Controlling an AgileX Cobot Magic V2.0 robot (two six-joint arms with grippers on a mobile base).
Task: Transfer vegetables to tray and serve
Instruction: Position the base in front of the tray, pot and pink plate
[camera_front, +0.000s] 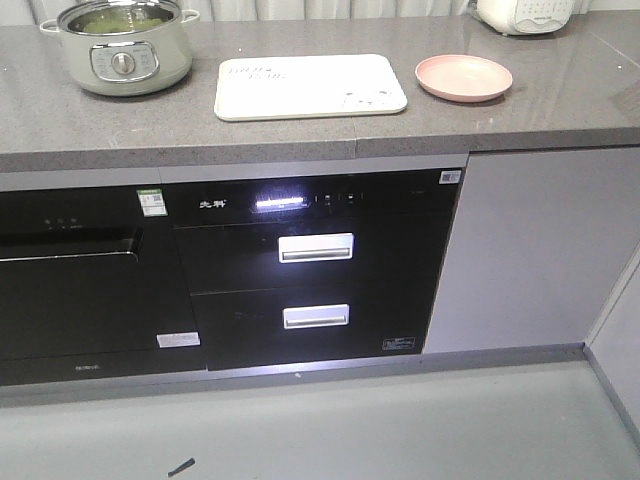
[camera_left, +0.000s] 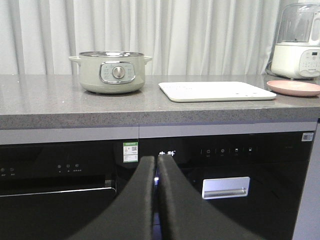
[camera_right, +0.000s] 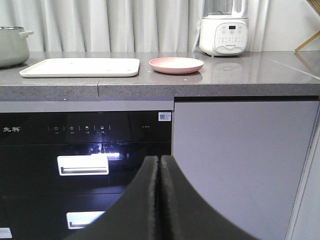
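front view: counter (camera_front: 560, 110) ran across the top of the frame. pot (camera_front: 125, 55) sat upper left, open-topped, w/ veg (camera_front: 120, 20) inside as a greenish mass; single leaves too blurred to tell. tray (camera_front: 310, 87) lay flat at top centre, just right of the pot but apart from it, its top showing only faint grey print. pink plate (camera_front: 463, 77) sat right of the tray, small gap btw them. in the r wrist view a white blender (camera_right: 224, 32) stood upper centre-right, behind the plate, w/ pale curtain (camera_right: 125, 25) along the back. below the counter, centre of the front view, was a black cabinet (camera_front: 240, 290) w/ two silver handles (camera_front: 315, 247), one above the other, & a lit strip (camera_front: 280, 203) above them. another black appliance front (camera_front: 80, 290) sat at left. grey floor (camera_front: 350, 430) filled the bottom.

l gripper (camera_left: 155, 159) showed at bottom centre of the l wrist view, dark fingers pressed together along their inner edges, low in front of the black fronts & under counter level. r gripper (camera_right: 159, 159) showed likewise at bottom centre of its view: fingers closed tip to tip, clamped on nothing, low before the cabinet. veg was in the pot, well apart from both grippers.
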